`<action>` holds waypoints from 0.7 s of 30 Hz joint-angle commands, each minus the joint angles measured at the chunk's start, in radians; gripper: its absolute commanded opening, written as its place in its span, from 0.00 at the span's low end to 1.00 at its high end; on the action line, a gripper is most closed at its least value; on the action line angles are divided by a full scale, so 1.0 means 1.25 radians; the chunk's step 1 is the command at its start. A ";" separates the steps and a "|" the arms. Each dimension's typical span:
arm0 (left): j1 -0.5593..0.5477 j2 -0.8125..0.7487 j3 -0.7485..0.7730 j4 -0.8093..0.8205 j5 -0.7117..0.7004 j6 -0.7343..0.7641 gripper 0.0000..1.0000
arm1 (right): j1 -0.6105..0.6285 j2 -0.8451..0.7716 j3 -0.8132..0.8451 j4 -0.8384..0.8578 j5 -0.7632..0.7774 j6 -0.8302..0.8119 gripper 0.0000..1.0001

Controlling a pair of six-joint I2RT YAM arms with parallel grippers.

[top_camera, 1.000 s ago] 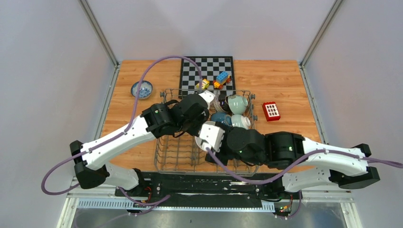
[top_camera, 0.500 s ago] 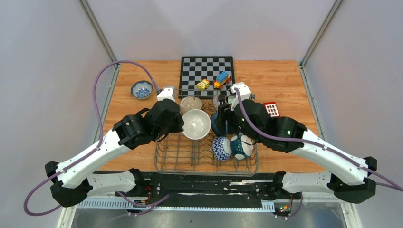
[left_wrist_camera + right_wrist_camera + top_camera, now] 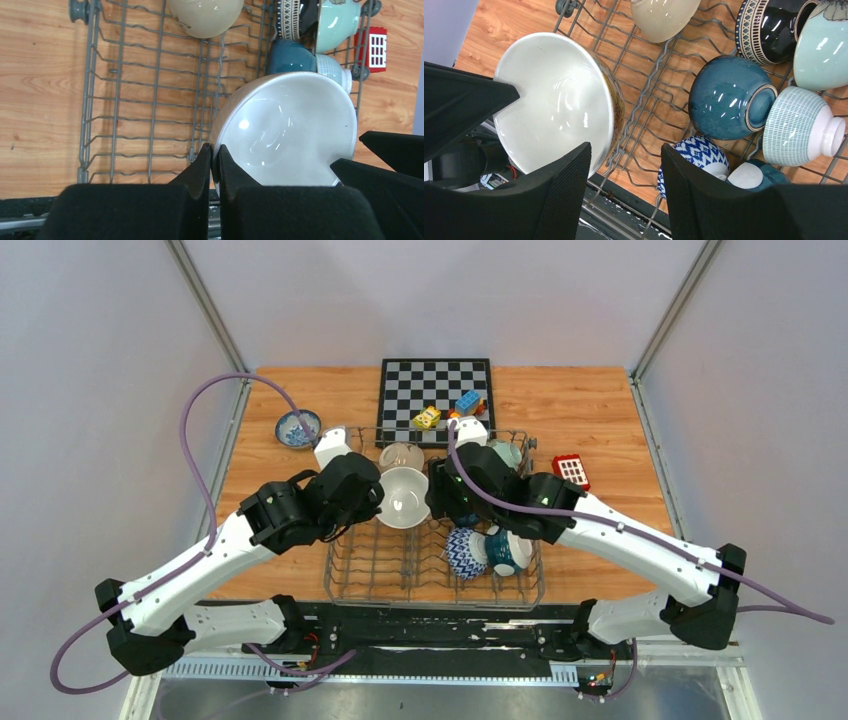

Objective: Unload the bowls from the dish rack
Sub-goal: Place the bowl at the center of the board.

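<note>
My left gripper [image 3: 214,150] is shut on the rim of a white bowl [image 3: 290,130], held tilted over the dish rack [image 3: 370,565] with its inside facing up [image 3: 404,497]. My right gripper [image 3: 625,147] stands open just right of that bowl [image 3: 554,100], one finger overlapping its lower edge and only rack wire between the fingers. In the rack lie a cream bowl [image 3: 664,17], a dark-patterned bowl [image 3: 769,30], a pale mint bowl [image 3: 821,50], a dark teal bowl [image 3: 724,97], a striped bowl [image 3: 799,127] and a blue-and-white bowl [image 3: 696,155].
A small blue-and-white bowl [image 3: 298,427] sits on the wooden table left of the rack. Behind the rack lies a chessboard [image 3: 436,385] with toy blocks [image 3: 466,405] on it. A red block [image 3: 571,473] lies right of the rack.
My right gripper has swung left across the rack up to the white bowl, its jaws narrowing. The left gripper keeps its grip and the bowl has shifted slightly left.
</note>
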 commanded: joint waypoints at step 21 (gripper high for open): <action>0.000 -0.021 0.015 -0.017 -0.079 -0.065 0.00 | -0.019 0.121 0.084 0.007 -0.045 0.004 0.30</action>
